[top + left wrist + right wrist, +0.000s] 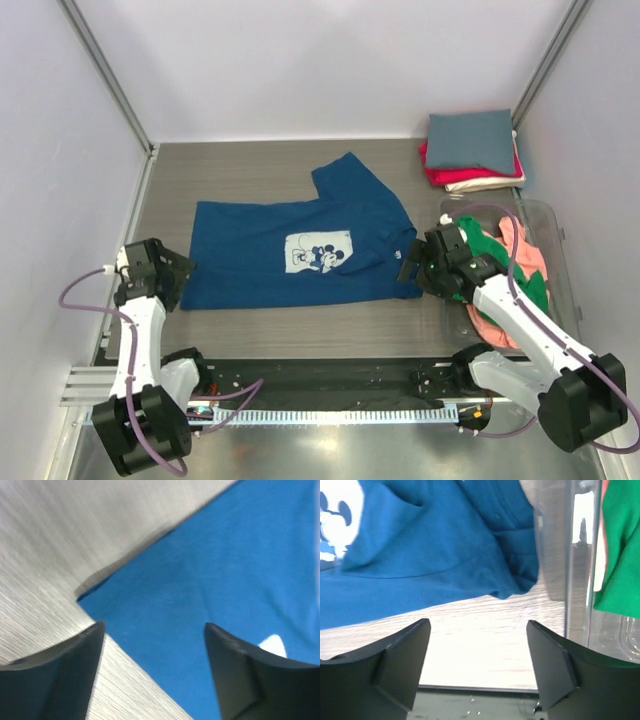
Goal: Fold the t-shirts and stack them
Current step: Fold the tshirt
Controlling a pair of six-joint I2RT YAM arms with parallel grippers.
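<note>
The navy blue t-shirt (300,245) with a pale Mickey Mouse print lies spread on the table, one sleeve pointing to the back. My left gripper (172,272) is open at the shirt's near left corner; the left wrist view shows that corner (200,590) between my open jaws. My right gripper (412,265) is open beside the shirt's near right sleeve (445,555), over bare table. Green (530,285) and salmon-pink (522,245) tees lie crumpled in the bin. Slate-grey (470,140), red (440,172) and cream (485,183) tees sit folded in a stack at the back right.
A clear plastic bin (555,240) stands at the right of the table; its wall (565,555) is close to my right gripper. White walls with metal posts enclose the table on three sides. A black rail (330,385) runs along the near edge.
</note>
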